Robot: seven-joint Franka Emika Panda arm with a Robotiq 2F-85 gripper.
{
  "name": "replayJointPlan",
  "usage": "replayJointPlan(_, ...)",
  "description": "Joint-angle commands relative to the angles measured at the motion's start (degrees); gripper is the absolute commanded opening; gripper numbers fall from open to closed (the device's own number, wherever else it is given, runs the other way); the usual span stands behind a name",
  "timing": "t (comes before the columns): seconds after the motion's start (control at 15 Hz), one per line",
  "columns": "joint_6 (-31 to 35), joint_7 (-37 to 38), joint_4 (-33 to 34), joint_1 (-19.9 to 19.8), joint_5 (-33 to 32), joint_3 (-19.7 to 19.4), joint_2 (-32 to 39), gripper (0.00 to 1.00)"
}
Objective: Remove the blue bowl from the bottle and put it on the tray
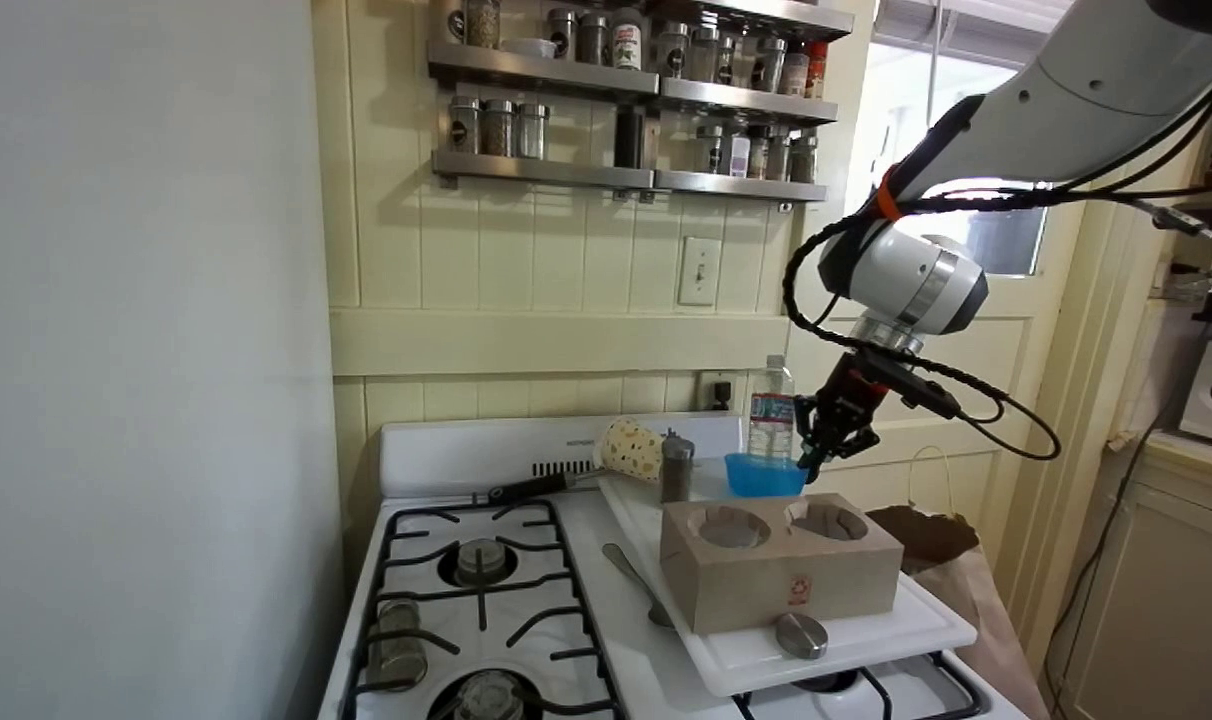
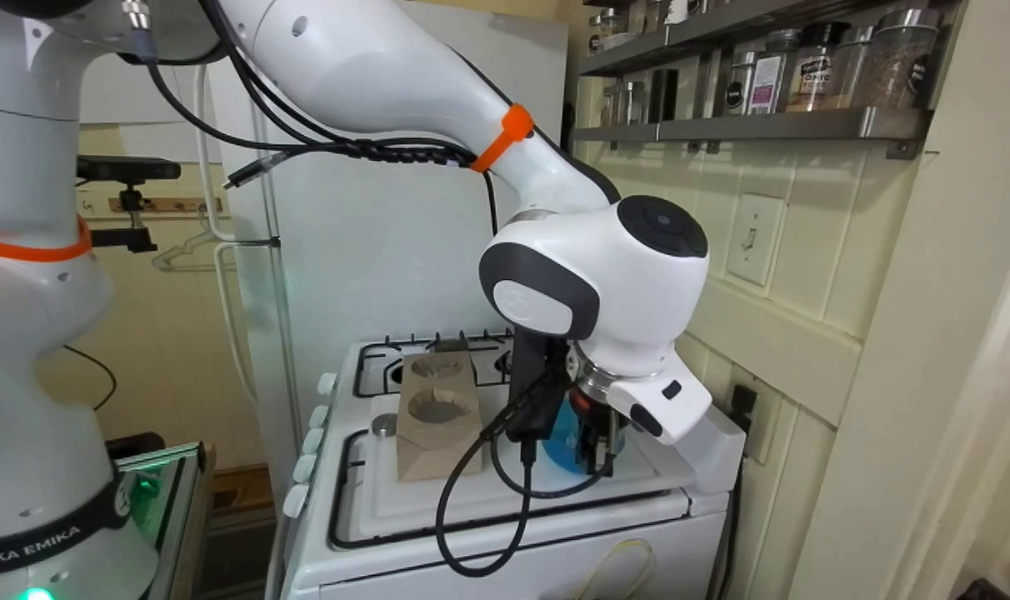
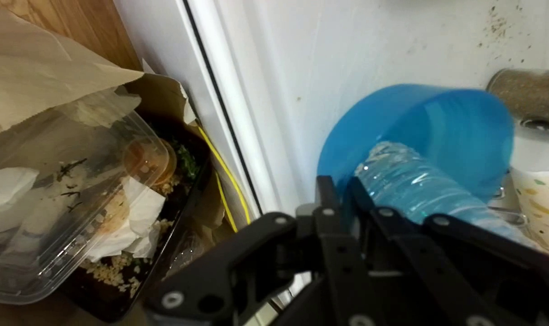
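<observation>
Gripper [image 3: 341,184], black, pinches round blue plastic bowl [image 1: 763,479]

Its jaws stand narrow on the bowl's wall. A slim clear plastic bottle [image 1: 771,410] stands inside the bowl, near the beige cardboard tray [image 1: 741,590] with two round hollows.

the bowl [image 1: 766,478] is bright blue; the bottle [image 1: 771,412] clear, with a red and blue label [image 1: 763,406]. the tray [image 1: 741,588] is beige-brown with a red mark [image 1: 799,590], its base [image 1: 881,637] white. the gripper [image 3: 341,185] is black, the arm [image 2: 388,75] white and dark grey with an orange strap [image 2: 505,137]. the cup [image 3: 539,213] is cream, flecked with mustard, green and dark spots. the stove [image 1: 601,620] is white, its grates [image 1: 480,592] black.
</observation>
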Motion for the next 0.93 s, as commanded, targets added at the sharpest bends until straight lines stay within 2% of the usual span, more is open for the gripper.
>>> replayJointPlan(0.0,0.5,2.2,0.1,-0.3,-0.4,1.0,-0.5,0.43)
replayJointPlan(0.33,0.4,2.2,0.2,-0.4,-0.4,1.3,-1.1,0.82)
replayJointPlan(0.53,-0.1,2.2,0.3,-0.4,-0.8,1.4,-1.4,1.00)
replayJointPlan(0.87,-3.2,3.7,-0.1,-0.4,-2.7,0.9,-3.0,1.00)
